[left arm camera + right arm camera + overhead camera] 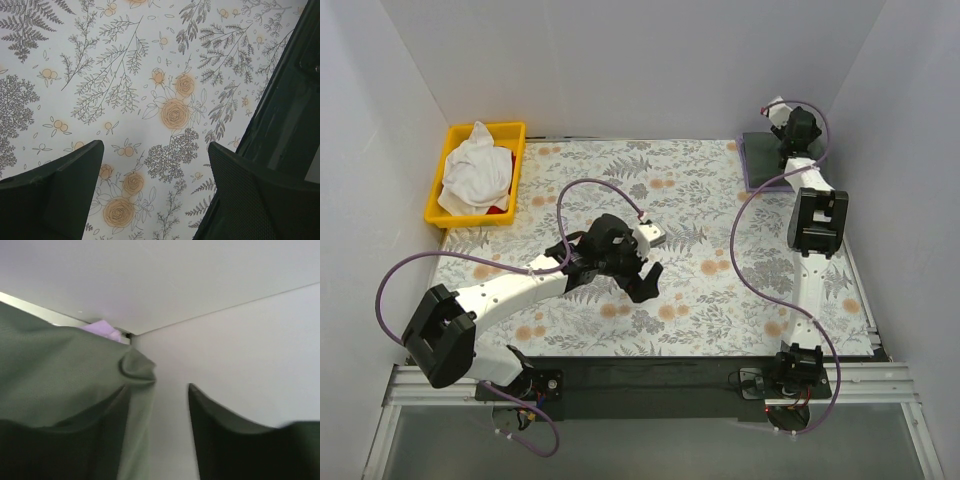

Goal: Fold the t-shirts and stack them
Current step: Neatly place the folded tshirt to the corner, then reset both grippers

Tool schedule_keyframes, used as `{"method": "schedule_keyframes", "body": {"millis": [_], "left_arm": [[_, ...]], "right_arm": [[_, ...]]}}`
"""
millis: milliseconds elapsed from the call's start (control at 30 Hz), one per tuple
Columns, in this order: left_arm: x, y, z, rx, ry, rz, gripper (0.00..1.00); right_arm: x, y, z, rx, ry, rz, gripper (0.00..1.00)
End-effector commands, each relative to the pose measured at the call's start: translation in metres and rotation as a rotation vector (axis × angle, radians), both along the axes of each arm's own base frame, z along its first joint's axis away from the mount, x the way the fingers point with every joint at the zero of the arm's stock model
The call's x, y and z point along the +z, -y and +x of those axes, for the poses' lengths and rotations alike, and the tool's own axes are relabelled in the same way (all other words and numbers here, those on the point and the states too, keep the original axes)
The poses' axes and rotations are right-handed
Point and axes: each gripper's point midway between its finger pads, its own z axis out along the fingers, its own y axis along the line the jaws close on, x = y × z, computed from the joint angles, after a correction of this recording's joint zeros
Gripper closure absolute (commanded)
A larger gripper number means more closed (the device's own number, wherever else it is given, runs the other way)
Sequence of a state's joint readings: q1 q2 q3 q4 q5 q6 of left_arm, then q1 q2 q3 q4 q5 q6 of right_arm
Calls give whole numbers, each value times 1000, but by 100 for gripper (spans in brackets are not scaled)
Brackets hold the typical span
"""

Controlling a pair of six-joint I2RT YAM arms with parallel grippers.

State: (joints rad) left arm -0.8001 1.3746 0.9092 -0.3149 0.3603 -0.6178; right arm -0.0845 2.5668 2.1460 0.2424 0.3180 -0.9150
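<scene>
Item, grey shirt (763, 152): folded flat in the far right corner of the table. It lies on top of the lavender shirt (748, 174), whose edge shows as a thin border beneath it. I judge the stack made and parked in the corner so the middle is left free. Item, my right gripper (165, 405): reached out over that stack, jaws apart. In its wrist view a fold of grey cloth lies over one side, the opposite finger (240, 440) is bare, and wall shows in the gap. I read nothing as pinched, so this looks like a release posture, not a carry. Item, my left gripper (638, 275): mid-table, jaws wide apart and empty, with only tablecloth (150, 75) between the fingers. I judge it is held there to stay out of the right arm's way. Item, yellow bin (448, 214): far left corner, holding a crumpled white cloth (475, 175) and a bit of red. I cannot tell whether either is a shirt. Caution, as judged: the right arm should lift straight off, or the top fold may drag with it.
</scene>
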Motion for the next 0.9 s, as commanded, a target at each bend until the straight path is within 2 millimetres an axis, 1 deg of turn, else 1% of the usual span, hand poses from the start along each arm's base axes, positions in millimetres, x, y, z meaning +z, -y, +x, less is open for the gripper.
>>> {"method": "schedule_keyframes", "body": {"millis": [0, 33, 67, 100, 133, 167, 200, 233, 267, 300, 333, 367, 400, 433, 467, 500, 533, 567, 600, 633, 667, 700, 733, 767, 800, 833, 867], "left_arm": [[12, -3, 0, 15, -5, -28, 14], [15, -4, 2, 23, -7, -37, 14], [22, -4, 2, 32, -13, -56, 13], [25, -6, 5, 47, -16, -65, 12], [29, -8, 7, 61, -21, -75, 11], [37, -8, 9, 77, -24, -95, 10], [41, -12, 13, 97, -37, -107, 10], [45, -14, 15, 109, -43, -119, 9], [55, -17, 19, 139, -56, -149, 9], [61, -24, 26, 168, -73, -171, 9], [66, -28, 30, 188, -81, -191, 9], [74, -32, 33, 209, -85, -212, 9], [84, -41, 45, 258, -90, -230, 9], [88, -46, 50, 282, -96, -234, 9], [88, -49, 57, 304, -115, -224, 9], [97, -62, 69, 354, -136, -218, 9], [94, -67, 78, 370, -177, -210, 9], [97, -75, 85, 392, -196, -212, 9], [97, -85, 89, 412, -231, -214, 9], [110, -108, 109, 475, -215, -245, 9], [113, -117, 115, 478, -227, -261, 9], [114, -140, 126, 537, -224, -258, 9], [119, -150, 135, 556, -193, -249, 9], [119, -163, 144, 602, -173, -223, 9], [114, -177, 146, 643, -191, -199, 8], [109, -185, 149, 669, -201, -174, 8], [107, -192, 149, 670, -192, -154, 8]], "right_arm": [[105, 16, 1, -65, 277, -1, 41], [115, 16, -2, -70, 294, 16, 38], [148, 13, -10, -66, 343, 31, 36], [145, 7, -14, -46, 336, 69, 31], [158, 3, -20, -34, 354, 87, 29], [195, -5, -34, -18, 396, 107, 26], [207, -10, -41, 1, 404, 126, 24], [210, -15, -48, 10, 402, 169, 23], [237, -21, -64, 34, 407, 194, 21], [244, -25, -72, 45, 396, 218, 20], [237, -29, -82, 44, 335, 271, 19], [260, -39, -98, 84, 336, 294, 17], [265, -42, -108, 93, 321, 321, 16], [249, -49, -120, 97, 222, 356, 16], [265, -57, -138, 118, 221, 395, 15], [263, -68, -147, 165, 177, 428, 12], [258, -77, -169, 177, 101, 462, 8], [252, -83, -180, 185, 59, 499, 4], [245, -95, -190, 219, 16, 553, 2], [235, -101, -201, 225, -32, 587, 2], [230, -108, -225, 226, -84, 623, 2], [197, -121, -239, 241, -184, 688, 2], [195, -129, -262, 265, -215, 711, 2], [184, -141, -275, 307, -258, 743, 2], [143, -146, -293, 285, -356, 781, 2], [143, -151, -310, 295, -355, 800, 2], [128, -155, -322, 299, -393, 818, 2]]}}
